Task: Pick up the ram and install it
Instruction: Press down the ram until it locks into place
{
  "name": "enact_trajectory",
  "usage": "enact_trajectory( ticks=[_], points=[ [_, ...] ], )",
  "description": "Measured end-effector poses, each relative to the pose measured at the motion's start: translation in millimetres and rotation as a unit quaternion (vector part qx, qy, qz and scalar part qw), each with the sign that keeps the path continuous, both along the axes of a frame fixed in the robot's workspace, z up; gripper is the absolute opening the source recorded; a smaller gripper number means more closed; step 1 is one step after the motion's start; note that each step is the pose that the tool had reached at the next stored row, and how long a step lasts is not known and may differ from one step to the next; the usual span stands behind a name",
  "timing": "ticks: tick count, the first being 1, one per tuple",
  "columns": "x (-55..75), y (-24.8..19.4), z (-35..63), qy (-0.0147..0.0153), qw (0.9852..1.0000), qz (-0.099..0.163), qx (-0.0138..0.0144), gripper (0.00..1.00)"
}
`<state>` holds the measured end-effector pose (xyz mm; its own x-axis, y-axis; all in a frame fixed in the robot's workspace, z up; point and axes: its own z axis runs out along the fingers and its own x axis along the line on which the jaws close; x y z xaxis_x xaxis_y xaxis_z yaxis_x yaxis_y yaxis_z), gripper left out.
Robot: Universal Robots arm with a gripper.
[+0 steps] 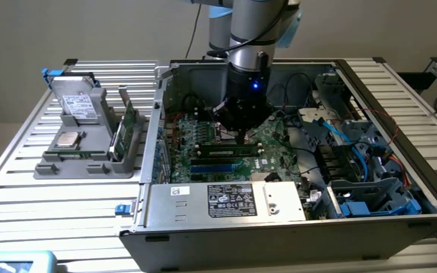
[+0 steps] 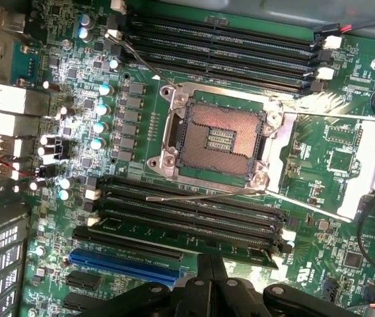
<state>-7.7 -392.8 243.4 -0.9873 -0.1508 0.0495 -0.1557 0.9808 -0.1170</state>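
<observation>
You see the arm (image 1: 252,34) reaching down into the open computer case (image 1: 279,227), which lies on its side on the slatted table (image 1: 21,193). The gripper (image 1: 243,134) is low over the motherboard (image 1: 279,133), near the middle of the board. Its fingers are closed together, and nothing is held between them. In the wrist view the gripper (image 2: 212,264) appears as a dark shape pointing toward the memory slots (image 2: 187,214) beside the empty processor socket (image 2: 215,140).

The ram (image 1: 230,152) already sits in a slot on the motherboard, just under the gripper tip, on the side of the board toward the power supply (image 1: 226,199). It lies flat along the slot as a long dark stick with white clips at its ends. Whether the gripper tip touches the stick you cannot tell from the exterior view. Next to it, closer to the power supply, you see a blue slot strip (image 1: 217,162).

In the wrist view a second group of black slots (image 2: 220,49) lies on the other side of the socket, and a blue slot (image 2: 125,264) is near the gripper.

On the table, near its edge at the exterior view's left, stands a grey parts holder (image 1: 82,156) with a drive (image 1: 78,105) and upright green boards (image 1: 127,128). It is well apart from the gripper.
</observation>
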Motion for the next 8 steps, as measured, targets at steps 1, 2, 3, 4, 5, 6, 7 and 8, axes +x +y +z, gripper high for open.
enact_trajectory(
  ticks=[1, 2, 3, 4, 5, 6, 7, 8],
  points=[
    [0.0, 0.0, 0.0, -0.0002, 1.0, -0.004, -0.0012, 0.11],
    [0.0, 0.0, 0.0, -0.0005, 1.0, -0.009, -0.0027, 0.11],
    [0.0, 0.0, 0.0, -0.0007, 0.9999, -0.013, -0.0041, 0.11],
    [0.0, 0.0, 0.0, -0.0011, 0.9998, -0.017, -0.0053, 0.11],
    [0.0, 0.0, 0.0, -0.0015, 0.9997, -0.022, -0.0063, 0.11],
    [0.0, 0.0, 0.0, -0.0019, 0.9996, -0.026, -0.0073, 0.11],
    [-0.1, -0.1, 0.0, -0.0029, 0.9993, -0.036, -0.008, 0.11],
    [-0.1, 0.0, 0.0, -0.0029, 0.9993, -0.038, -0.008, 0.11]
  ],
)
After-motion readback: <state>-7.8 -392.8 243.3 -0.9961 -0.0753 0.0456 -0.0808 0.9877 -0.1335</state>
